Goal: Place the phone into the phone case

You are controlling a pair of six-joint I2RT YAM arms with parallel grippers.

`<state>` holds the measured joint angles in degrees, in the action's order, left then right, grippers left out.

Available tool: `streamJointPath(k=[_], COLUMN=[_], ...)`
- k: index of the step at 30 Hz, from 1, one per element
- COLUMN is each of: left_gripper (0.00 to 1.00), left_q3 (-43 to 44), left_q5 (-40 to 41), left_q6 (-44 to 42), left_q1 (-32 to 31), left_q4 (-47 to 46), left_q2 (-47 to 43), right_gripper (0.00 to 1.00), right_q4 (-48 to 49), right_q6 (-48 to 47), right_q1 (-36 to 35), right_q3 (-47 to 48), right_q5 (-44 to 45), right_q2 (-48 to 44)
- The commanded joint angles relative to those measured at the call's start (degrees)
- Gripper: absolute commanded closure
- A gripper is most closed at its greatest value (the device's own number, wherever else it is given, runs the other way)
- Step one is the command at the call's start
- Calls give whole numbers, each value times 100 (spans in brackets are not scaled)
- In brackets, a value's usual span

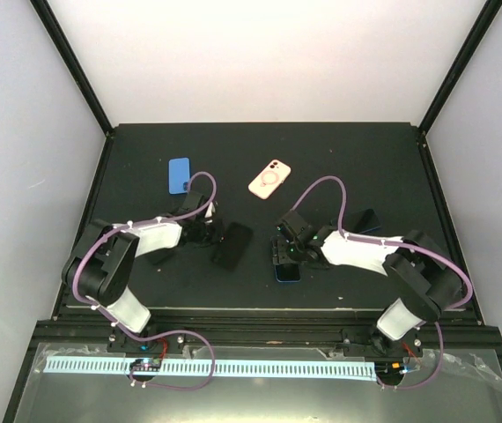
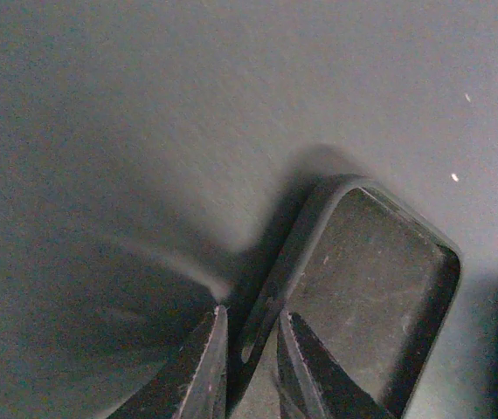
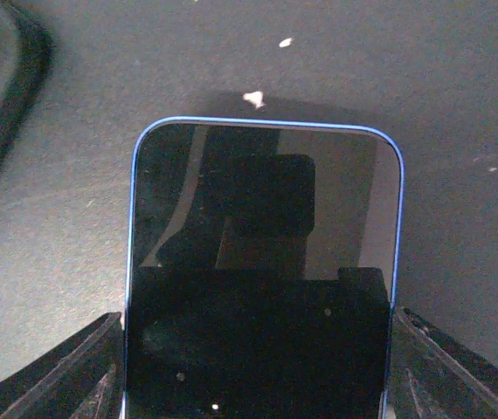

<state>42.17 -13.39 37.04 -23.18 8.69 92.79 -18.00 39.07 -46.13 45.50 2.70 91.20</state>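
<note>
the right gripper (image 3: 258, 314) has its fingers against both long edges of the blue-edged, dark-glass phone (image 3: 262, 201), grasping it across its width. whether the phone is lifted off the black table (image 1: 365, 159) i cannot tell. the left gripper (image 2: 251, 314) is pinched on the side rim of a black, hollow phone case (image 2: 371, 288). the pale pink phone case with a white ring (image 1: 269, 180) lies at the far middle of the table, ring side up and well apart from both grippers. a flat blue rectangular slab (image 1: 179, 175) lies to its left.

risks, as i judge them: the grip reaches only one end of the phone, so its smooth edges may slip and let it tilt or drop.
</note>
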Motion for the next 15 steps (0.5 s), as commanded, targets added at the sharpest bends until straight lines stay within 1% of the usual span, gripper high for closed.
streamJointPath(k=[1, 3, 7, 10, 15], left_gripper=[79, 75, 70, 67, 64], left_q3=[-431, -553, -784, -1102, -1530], left_q5=[-432, -409, -268, -475, -677], left_q6=[618, 678, 555, 578, 756], left_q1=[-278, -332, -353, -389, -576], left_q4=[145, 182, 420, 300, 105], left_q2=[-105, -288, -602, -810, -1141], right_gripper=[36, 36, 36, 36, 37], right_q4=[367, 401, 513, 715, 857], right_q6=[231, 309, 477, 683, 931], right_q1=[-3, -17, -22, -64, -120], right_q3=[-38, -47, -119, -212, -218], right_q5=[-447, -480, -612, -868, -922], right_q2=[-263, -373, -603, -733, -859])
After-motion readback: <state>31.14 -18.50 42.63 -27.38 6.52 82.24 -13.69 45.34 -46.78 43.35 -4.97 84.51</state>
